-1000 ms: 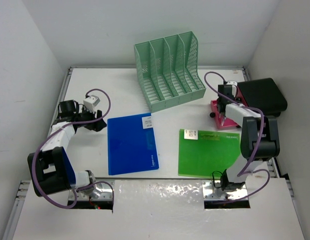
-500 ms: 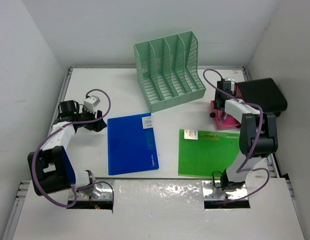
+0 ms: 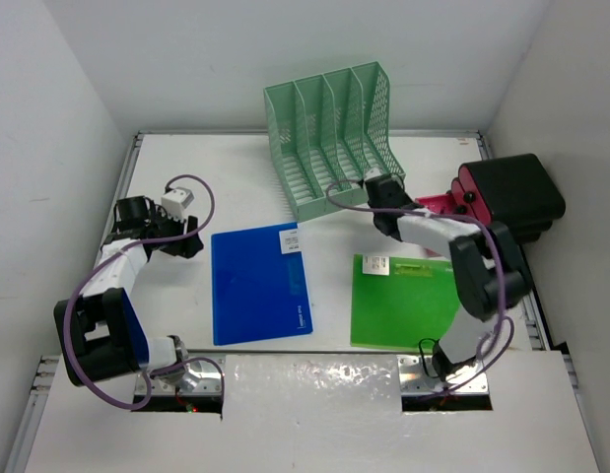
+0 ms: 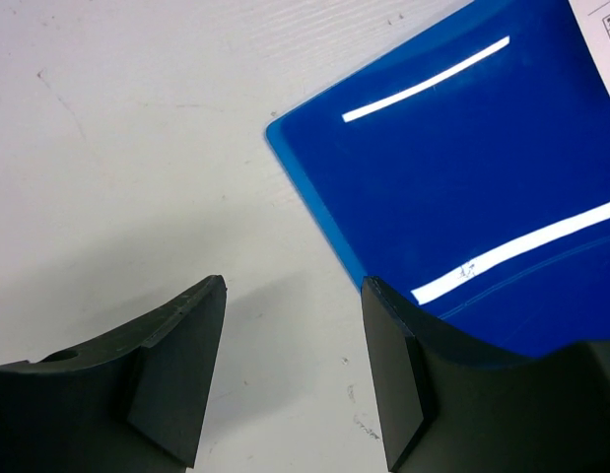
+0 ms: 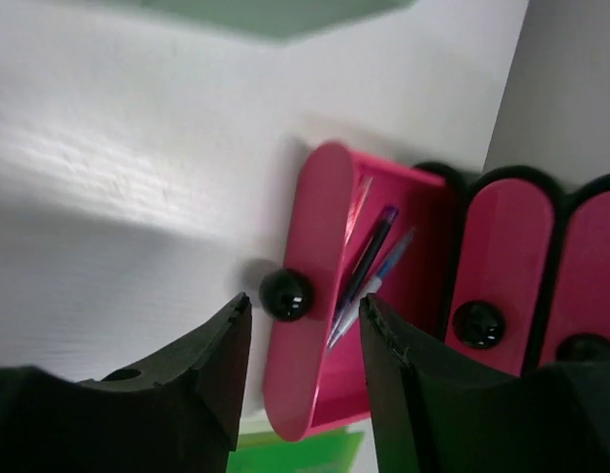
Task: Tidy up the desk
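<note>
Saw the left gripper [image 4: 295,288] open and empty just above the desk [image 4: 137,128], beside a corner of the blue folder [image 4: 462,148]; saw the right gripper [image 5: 306,304] open too, holding nothing, near the pink drawer [image 5: 306,212] with pens [image 5: 369,261] inside.

Bright, even white light falls from above in the top view; the desk [image 3: 236,187] looks almost washed out, its shadows soft and pale. The shiny strip [image 3: 314,379] at its near edge throws crinkled glare. The left wrist view is sharp: the blue folder [image 4: 462,168] mirrors white streaks, and a soft grey shadow lies by the left gripper [image 4: 295,296]. The right wrist view is smeared, the green rack [image 5: 265,12] and pink drawer [image 5: 303,374] out of focus
</note>
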Controlling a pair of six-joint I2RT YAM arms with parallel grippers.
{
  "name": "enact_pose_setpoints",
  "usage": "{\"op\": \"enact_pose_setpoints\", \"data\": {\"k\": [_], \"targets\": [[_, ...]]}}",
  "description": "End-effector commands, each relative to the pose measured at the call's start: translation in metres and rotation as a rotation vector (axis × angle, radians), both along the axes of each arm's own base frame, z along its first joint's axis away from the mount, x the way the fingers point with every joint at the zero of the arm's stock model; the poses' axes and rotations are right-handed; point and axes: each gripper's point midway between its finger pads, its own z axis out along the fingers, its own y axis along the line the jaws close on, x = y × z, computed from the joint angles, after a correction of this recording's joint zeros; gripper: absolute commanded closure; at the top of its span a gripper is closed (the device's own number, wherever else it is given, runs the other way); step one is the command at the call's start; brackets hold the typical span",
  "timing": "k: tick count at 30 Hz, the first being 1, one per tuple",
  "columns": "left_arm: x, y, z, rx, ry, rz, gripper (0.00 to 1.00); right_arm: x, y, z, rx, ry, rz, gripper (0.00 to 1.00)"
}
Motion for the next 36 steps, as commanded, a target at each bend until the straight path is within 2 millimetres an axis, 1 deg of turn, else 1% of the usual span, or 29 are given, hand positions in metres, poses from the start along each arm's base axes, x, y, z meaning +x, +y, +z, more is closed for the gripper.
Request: {"op": "enact_pose_setpoints", "data": {"k": [1,4,5,7,8,9,10,11,12,13,14,15,16,17,20,23,24,25,28,29,30,32,33,35,36], "targets": [[0.015,0.005,0.019,0.023,-0.077,0.021,0.44,-0.005,-0.024,-0.012,-0.255,0.08,-0.041,0.55],[0.014,0.005,0.017,0.023,-0.071,0.025,0.44,-0.001,-0.02,-0.024,-0.25,0.081,-0.029,0.59],[0.014,0.005,0.017,0.026,-0.073,0.026,0.44,-0.001,-0.021,-0.032,-0.265,0.095,-0.027,0.59],[0.014,0.006,0.016,0.026,-0.073,0.027,0.44,-0.001,-0.025,-0.035,-0.305,0.108,-0.04,0.61],[0.014,0.006,0.016,0.026,-0.074,0.025,0.44,-0.001,-0.028,-0.042,-0.325,0.129,-0.043,0.62],[0.014,0.006,0.015,0.026,-0.073,0.025,0.44,0.001,-0.028,-0.043,-0.334,0.134,-0.046,0.63],[0.014,0.006,0.015,0.026,-0.074,0.025,0.44,0.002,-0.033,-0.044,-0.355,0.142,-0.056,0.64],[0.014,0.005,0.014,0.026,-0.072,0.023,0.44,0.005,-0.034,-0.05,-0.37,0.156,-0.059,0.65],[0.014,0.006,0.014,0.027,-0.072,0.023,0.44,0.004,-0.039,-0.054,-0.385,0.169,-0.073,0.66],[0.015,0.005,0.014,0.027,-0.072,0.022,0.44,0.004,-0.044,-0.053,-0.408,0.171,-0.094,0.69],[0.014,0.006,0.013,0.029,-0.07,0.021,0.44,0.003,-0.047,-0.058,-0.422,0.186,-0.102,0.71],[0.014,0.006,0.013,0.029,-0.069,0.022,0.44,0.002,-0.052,-0.06,-0.426,0.195,-0.117,0.76],[0.014,0.006,0.012,0.03,-0.066,0.021,0.44,0.0,-0.056,-0.061,-0.433,0.2,-0.128,0.79],[0.014,0.006,0.012,0.03,-0.068,0.021,0.44,0.0,-0.059,-0.062,-0.432,0.195,-0.142,0.81],[0.014,0.006,0.011,0.028,-0.066,0.018,0.44,-0.005,-0.079,-0.056,-0.464,0.198,-0.203,0.96],[0.014,0.006,0.01,0.028,-0.064,0.018,0.44,-0.005,-0.094,-0.047,-0.471,0.181,-0.259,1.0],[0.014,0.006,0.011,0.029,-0.066,0.019,0.44,-0.005,-0.097,-0.045,-0.471,0.18,-0.267,1.0],[0.014,0.005,0.011,0.03,-0.066,0.015,0.44,0.0,-0.104,-0.04,-0.465,0.156,-0.29,1.0],[0.015,0.006,0.011,0.029,-0.067,0.018,0.44,0.007,-0.114,-0.039,-0.456,0.159,-0.296,1.0],[0.016,0.006,0.011,0.03,-0.068,0.018,0.44,0.01,-0.122,-0.041,-0.458,0.159,-0.314,1.0],[0.016,0.006,0.012,0.03,-0.068,0.019,0.44,0.012,-0.125,-0.042,-0.465,0.163,-0.314,1.0],[0.016,0.007,0.012,0.03,-0.068,0.021,0.44,0.021,-0.132,-0.037,-0.489,0.161,-0.316,1.0],[0.016,0.007,0.011,0.032,-0.066,0.021,0.44,0.023,-0.133,-0.041,-0.499,0.17,-0.313,1.0],[0.017,0.007,0.011,0.032,-0.067,0.023,0.44,0.032,-0.134,-0.038,-0.511,0.166,-0.303,1.0],[0.017,0.008,0.011,0.033,-0.064,0.024,0.44,0.033,-0.137,-0.042,-0.52,0.178,-0.306,1.0]]}}
